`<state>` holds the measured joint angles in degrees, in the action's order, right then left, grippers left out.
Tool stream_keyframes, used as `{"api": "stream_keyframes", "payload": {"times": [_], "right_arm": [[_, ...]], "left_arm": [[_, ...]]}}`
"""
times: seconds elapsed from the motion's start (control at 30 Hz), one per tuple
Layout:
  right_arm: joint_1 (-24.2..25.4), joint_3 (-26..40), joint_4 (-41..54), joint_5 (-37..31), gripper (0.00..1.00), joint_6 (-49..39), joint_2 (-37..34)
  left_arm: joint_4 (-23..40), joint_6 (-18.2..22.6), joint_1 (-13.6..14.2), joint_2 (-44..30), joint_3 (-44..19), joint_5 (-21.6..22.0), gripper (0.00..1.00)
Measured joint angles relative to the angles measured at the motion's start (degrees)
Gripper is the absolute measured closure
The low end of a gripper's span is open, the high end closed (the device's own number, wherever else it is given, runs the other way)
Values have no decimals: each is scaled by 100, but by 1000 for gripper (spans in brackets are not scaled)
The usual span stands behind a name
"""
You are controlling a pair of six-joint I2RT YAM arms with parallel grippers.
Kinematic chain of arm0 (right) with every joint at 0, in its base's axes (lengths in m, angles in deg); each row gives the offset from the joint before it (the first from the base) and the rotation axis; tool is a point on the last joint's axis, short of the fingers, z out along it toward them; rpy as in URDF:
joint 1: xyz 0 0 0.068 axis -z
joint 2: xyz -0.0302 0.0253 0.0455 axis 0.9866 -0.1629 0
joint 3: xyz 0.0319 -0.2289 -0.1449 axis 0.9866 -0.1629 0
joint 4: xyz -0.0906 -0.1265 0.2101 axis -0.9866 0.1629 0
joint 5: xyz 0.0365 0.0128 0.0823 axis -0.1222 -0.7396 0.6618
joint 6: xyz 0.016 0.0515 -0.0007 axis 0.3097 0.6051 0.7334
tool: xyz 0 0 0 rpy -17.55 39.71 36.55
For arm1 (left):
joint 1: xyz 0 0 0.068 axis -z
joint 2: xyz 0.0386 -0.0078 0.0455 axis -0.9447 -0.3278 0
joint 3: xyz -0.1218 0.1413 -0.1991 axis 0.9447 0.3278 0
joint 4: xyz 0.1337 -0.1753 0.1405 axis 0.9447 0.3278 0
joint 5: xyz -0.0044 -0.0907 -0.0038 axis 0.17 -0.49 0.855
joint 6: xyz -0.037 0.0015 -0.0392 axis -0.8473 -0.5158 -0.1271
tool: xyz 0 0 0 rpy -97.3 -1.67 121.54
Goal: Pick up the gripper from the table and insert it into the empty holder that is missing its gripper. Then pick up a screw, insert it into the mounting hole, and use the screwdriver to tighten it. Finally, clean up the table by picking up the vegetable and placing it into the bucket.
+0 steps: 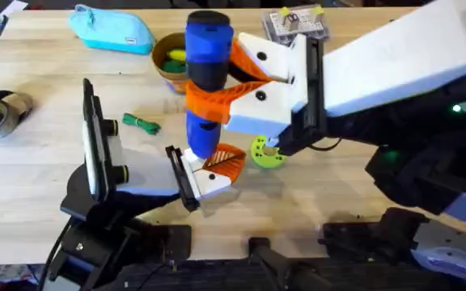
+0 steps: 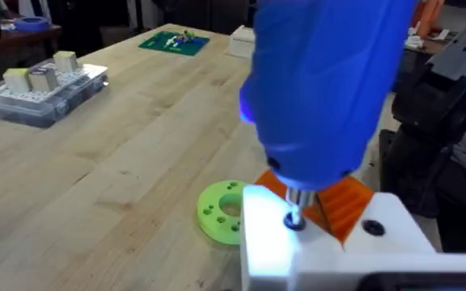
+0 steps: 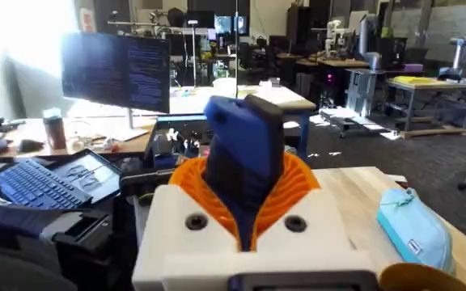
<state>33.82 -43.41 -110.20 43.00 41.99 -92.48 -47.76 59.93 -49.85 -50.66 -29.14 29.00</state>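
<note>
Overhead: right arm's fingers point(image 1: 231, 90) clamped on screwdriver point(image 1: 207, 61), tip on the screw in holder point(image 1: 209, 179) just below them, gripper point(image 1: 226, 162) seated; tightening underway, left fingers' state cannot tell, vegetable point(image 1: 140, 123) already in bucket point(image 1: 168, 56).

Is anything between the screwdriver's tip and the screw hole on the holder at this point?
Nothing visible. In the left wrist view the screwdriver has its metal bit right down at the hole in the white holder. The orange gripper sits just behind it, not in between.
</note>
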Motion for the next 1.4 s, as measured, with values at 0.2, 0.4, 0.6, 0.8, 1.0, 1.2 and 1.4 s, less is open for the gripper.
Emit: {"api": "stream_keyframes", "payload": {"times": [0.2, 0.4, 0.6, 0.8, 1.0, 1.2, 1.4], "right_arm": [[0, 0, -4, -10, 953, -11, -3], [0, 0, -3, -11, 955, -26, -3], [0, 0, 16, -9, 954, -26, -8], [0, 0, -8, -8, 954, -26, -8], [0, 0, -310, 0, 953, -24, -8], [0, 0, -331, 14, 953, -24, -8], [0, 0, -331, 15, 955, -24, -8]], "left_arm": [[0, 1, 0, 0, 0, -2, 984], [0, 1, 0, 0, 0, -1, 984], [-1, 2, 0, 0, 0, -1, 984], [-2, 1, 0, 0, 0, -1, 984], [-2, 2, 0, 0, 0, 6, 984], [-2, 1, 0, 0, 0, 8, 984], [-2, 1, 0, 0, 0, 8, 984]]}}
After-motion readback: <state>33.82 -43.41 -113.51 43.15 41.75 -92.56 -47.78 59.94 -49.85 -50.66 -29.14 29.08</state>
